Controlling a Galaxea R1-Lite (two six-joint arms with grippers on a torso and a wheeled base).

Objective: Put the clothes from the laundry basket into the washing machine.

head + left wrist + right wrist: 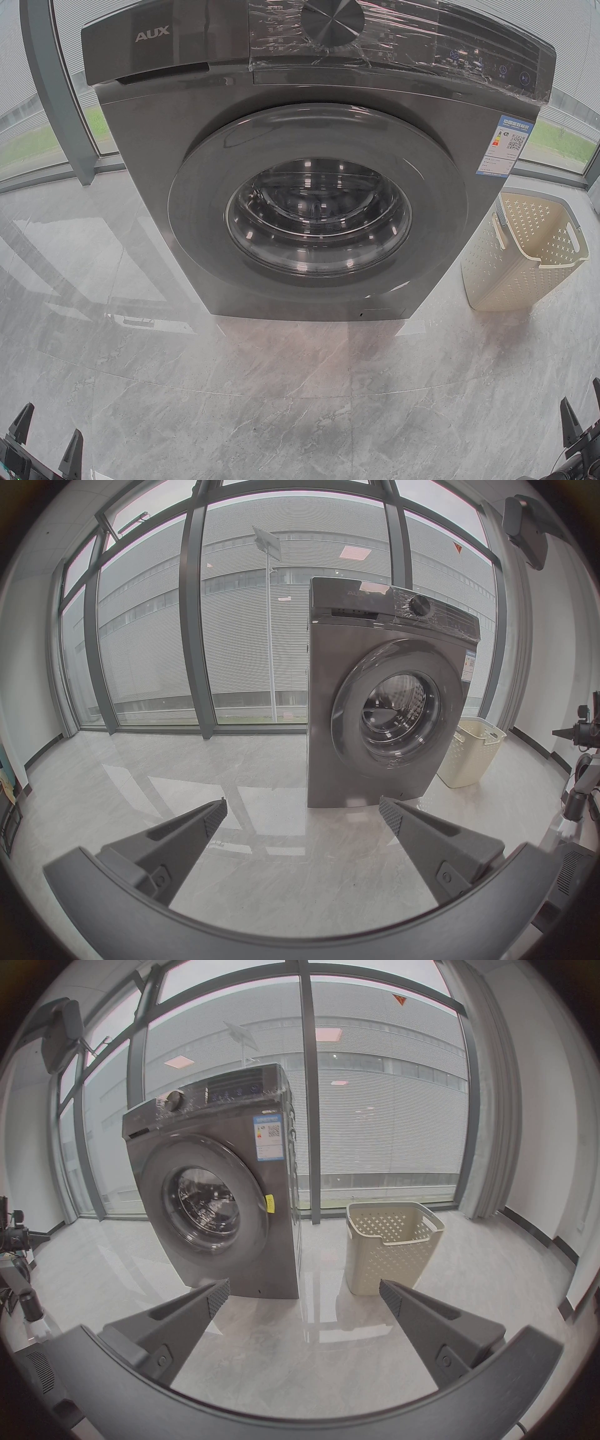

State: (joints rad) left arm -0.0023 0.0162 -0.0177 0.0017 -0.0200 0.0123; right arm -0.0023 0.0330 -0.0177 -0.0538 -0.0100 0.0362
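On glossy grey floor [300, 387] by window wall [387, 1116], washing machine [312, 187] faces the robot, door shut. Laundry basket [494, 275] upright beside it, mouth up. Left claw [301, 804], right claw [303, 1285]: fingers apart.

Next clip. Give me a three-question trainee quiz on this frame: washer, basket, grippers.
1. True or false: the round glass door of the grey front-loading washing machine is shut.
2. The cream perforated plastic laundry basket stands: A) on top of the machine; B) on the grey tiled floor beside the machine, on the robot's right; C) inside the drum.
3. Fill in: the left gripper and right gripper are both ___.
Key: 1 true; 2 B; 3 open.
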